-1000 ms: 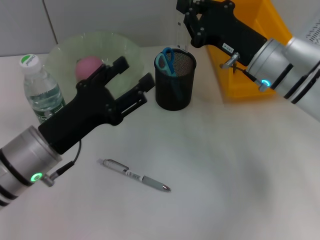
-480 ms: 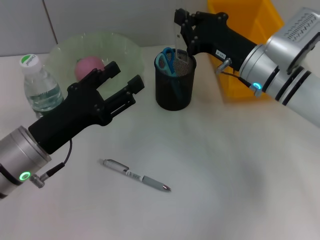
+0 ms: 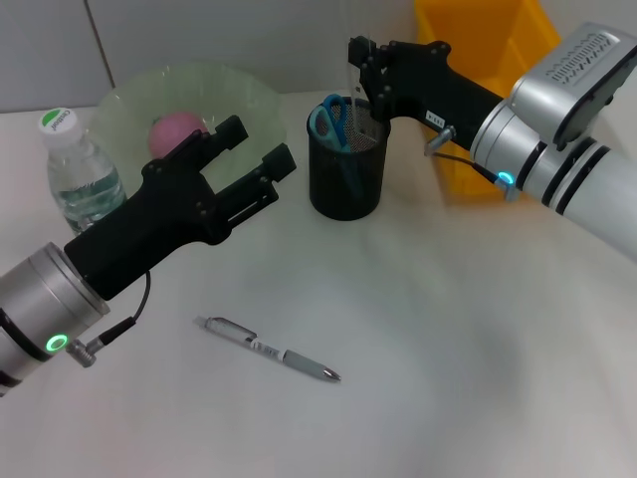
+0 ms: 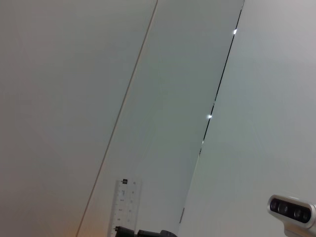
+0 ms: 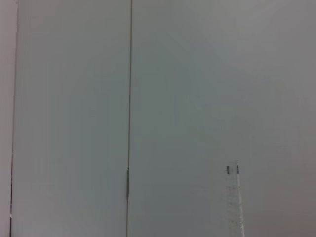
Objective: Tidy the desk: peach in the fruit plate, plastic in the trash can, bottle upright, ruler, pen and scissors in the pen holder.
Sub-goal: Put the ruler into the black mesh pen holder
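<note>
We see the right gripper (image 3: 366, 80) clamped on the clear ruler (image 3: 354, 70), upright at the far rim of the black mesh pen holder (image 3: 346, 169), where the blue scissors (image 3: 328, 118) stand. The left gripper (image 3: 254, 149), fingers apart, hovers near the fruit plate (image 3: 254, 100) holding the peach (image 3: 176, 129). The pen (image 3: 269, 350) lies on the near tabletop (image 3: 458, 339); the bottle (image 3: 82, 174) stands upright at left.

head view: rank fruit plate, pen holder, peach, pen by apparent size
1. fruit plate, partly hidden by the left arm
2. pen holder
3. pen and peach: unsure; the pen is longer but thin, and the peach is partly hidden
</note>
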{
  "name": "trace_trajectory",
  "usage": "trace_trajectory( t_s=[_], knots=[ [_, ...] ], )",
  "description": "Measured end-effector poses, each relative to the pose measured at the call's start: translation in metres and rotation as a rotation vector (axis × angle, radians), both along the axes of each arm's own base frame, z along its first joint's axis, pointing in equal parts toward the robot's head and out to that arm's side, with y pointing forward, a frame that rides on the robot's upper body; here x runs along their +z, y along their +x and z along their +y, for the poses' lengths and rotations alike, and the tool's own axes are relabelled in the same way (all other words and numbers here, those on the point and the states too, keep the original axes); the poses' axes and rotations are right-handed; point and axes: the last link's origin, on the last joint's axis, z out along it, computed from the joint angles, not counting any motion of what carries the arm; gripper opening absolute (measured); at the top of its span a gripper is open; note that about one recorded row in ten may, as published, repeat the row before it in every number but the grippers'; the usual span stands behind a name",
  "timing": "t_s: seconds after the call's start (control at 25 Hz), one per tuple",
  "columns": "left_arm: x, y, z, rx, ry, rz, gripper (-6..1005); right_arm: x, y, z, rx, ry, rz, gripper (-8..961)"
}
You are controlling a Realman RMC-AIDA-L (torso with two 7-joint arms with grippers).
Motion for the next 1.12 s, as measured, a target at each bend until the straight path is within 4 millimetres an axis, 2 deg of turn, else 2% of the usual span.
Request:
trace_trajectory(
  t_s=[0.92, 1.12],
  knots=[
    [-0.003, 0.0053, 0.0025, -0.024, -0.008, 0.013, 774, -0.0045, 0.0067, 0.0012, -0.048, -0.014, -0.022, 10],
    [-0.0026, 0.0047, 0.0027, -0.022, -0.007, 0.014, 771, -0.0035, 0.0085, 0.0007, -0.058, -0.011, -0.012, 179]
  ],
)
